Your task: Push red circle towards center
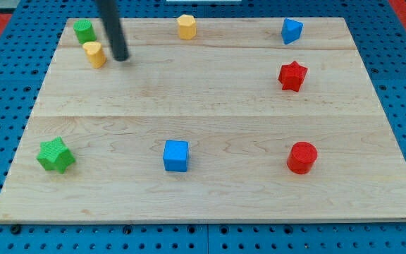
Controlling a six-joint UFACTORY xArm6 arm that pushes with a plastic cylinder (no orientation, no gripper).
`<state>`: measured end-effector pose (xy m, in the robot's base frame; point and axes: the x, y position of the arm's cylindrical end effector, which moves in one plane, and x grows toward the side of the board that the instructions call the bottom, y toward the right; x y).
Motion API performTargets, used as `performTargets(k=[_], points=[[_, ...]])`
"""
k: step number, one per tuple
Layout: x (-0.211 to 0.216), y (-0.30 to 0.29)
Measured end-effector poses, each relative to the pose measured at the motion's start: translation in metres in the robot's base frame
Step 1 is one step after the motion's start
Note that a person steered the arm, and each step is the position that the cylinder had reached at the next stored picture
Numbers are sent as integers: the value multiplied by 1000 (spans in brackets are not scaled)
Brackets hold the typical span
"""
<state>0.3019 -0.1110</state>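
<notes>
Now: red circle near board bottom-right | tip top-left

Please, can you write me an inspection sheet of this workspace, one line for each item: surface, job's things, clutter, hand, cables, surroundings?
Surface: pale wooden board, flat, made of joined planks.
Job's things: red circle at the view's bottom right, away from the centre, with nothing touching it.
Clutter: red star, blue cube, green star, blue block, yellow hexagon, yellow block, green block, all apart from the red circle.
Hand: none; my tip is at the view's top left, just right of the yellow block, far from the red circle.
Cables: nothing seen.
Surroundings: blue perforated base around the board; something red at the view's top corners.
</notes>
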Motion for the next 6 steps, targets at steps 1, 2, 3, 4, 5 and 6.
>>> performTargets(k=[1, 2, 3, 4, 5, 6], points=[[39, 119], [101, 227], [144, 296], [207, 321], [245, 314], [270, 270]])
